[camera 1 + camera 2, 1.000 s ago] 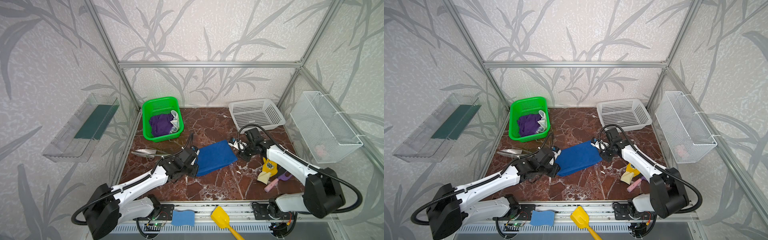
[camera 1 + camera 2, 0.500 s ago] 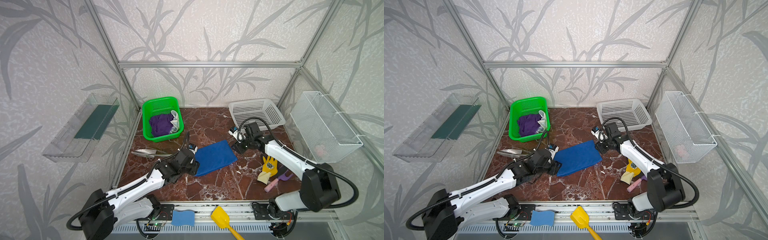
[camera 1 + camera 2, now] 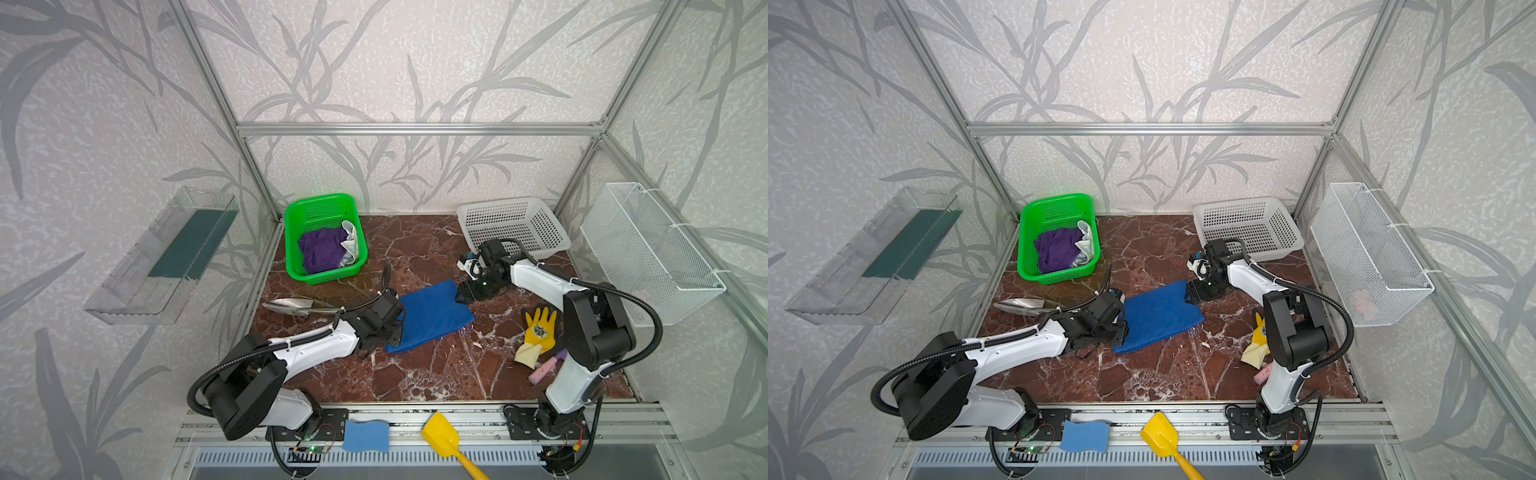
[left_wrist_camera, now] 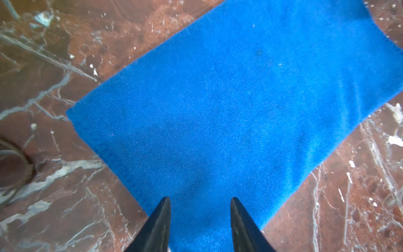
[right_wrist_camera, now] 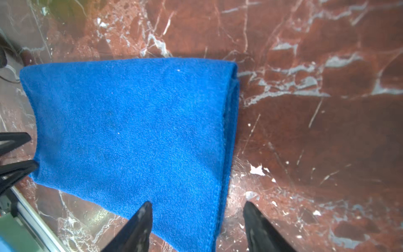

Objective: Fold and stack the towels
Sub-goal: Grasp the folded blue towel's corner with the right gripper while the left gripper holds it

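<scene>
Since a second ago neither gripper has left its end of the blue towel (image 3: pixel 430 316), and the cloth lies where it lay; both arms' big black rear joints have swung inward.

Holding nothing, the left gripper (image 4: pixel 199 199) has its jaws a modest gap apart. Both tips are poised over one corner of the towel, and the cloth spreads flat ahead of them. The right gripper (image 5: pixel 197 204) stands wider and also holds nothing. It straddles the hemmed edge at the opposite end, one tip over the cloth and the other over the bare counter (image 5: pixel 327 131). Whether any tip touches the cloth cannot be told.

Between the two grippers the blue towel lies folded on the counter, its layers showing along the edge beside the right gripper.

Beyond the left gripper, toward the back wall, a green basket (image 3: pixel 322 210) holds the purple towel (image 3: pixel 320 249), with the cream-white towel (image 3: pixel 351 243) bunched against it. Just behind the right gripper sits a white basket (image 3: pixel 511 220). A yellow glove (image 3: pixel 538 332) lies on the counter beside the right arm, well apart from the blue towel.
</scene>
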You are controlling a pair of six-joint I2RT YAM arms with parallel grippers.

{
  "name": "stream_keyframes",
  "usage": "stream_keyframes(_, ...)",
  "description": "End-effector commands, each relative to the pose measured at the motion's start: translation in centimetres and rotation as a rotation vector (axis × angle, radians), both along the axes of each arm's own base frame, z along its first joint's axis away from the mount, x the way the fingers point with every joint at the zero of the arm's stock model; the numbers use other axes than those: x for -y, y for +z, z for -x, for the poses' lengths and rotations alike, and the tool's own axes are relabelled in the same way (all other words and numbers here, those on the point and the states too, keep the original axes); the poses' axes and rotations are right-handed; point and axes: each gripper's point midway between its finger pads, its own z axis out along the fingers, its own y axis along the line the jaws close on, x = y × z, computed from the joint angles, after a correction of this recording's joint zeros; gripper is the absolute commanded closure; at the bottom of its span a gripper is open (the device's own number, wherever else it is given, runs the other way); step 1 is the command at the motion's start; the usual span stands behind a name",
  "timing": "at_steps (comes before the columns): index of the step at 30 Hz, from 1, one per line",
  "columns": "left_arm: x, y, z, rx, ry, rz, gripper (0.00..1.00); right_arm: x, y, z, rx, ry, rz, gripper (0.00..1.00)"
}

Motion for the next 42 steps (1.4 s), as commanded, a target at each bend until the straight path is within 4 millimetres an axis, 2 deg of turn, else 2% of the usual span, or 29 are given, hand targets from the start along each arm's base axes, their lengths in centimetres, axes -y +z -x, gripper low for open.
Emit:
stream_keyframes(1,-0.7,-1.1,-0.2,-0.001,0.053,-0.014,0.55,0.6,-0.7,0.7,-0.081,-0.046,-0.031,0.31)
stream_keyframes(4,-1.2,-2.0,0.0,-0.014,0.059,-0.039,0.54,1.0,-1.9,1.0,-0.127,-0.056,-0.022,0.28)
stream_keyframes(10,-2.0,-3.8,0.7,-0.051,0.058,-0.083,0.55,0.8,-4.1,1.9,-0.198,-0.057,-0.034,0.28)
stream_keyframes(16,-2.3,-4.3,1.0,-0.058,0.060,-0.089,0.56,-0.1,-5.4,3.0,-0.246,-0.040,-0.051,0.31)
stream_keyframes(24,-2.3,-4.6,1.0,-0.062,0.053,-0.084,0.56,-1.6,-6.6,3.7,-0.283,-0.014,-0.053,0.45)
stream_keyframes(33,-2.4,-4.8,1.2,-0.065,0.048,-0.082,0.56,-1.8,-7.9,2.6,-0.288,-0.045,-0.040,0.61)
stream_keyframes(37,-2.3,-4.9,1.1,-0.067,0.047,-0.080,0.56,-2.1,-8.6,2.5,-0.291,-0.041,-0.021,0.61)
stream_keyframes(42,-2.3,-5.0,1.2,-0.074,0.046,-0.080,0.57,-2.5,-9.1,2.7,-0.292,-0.020,0.027,0.75)
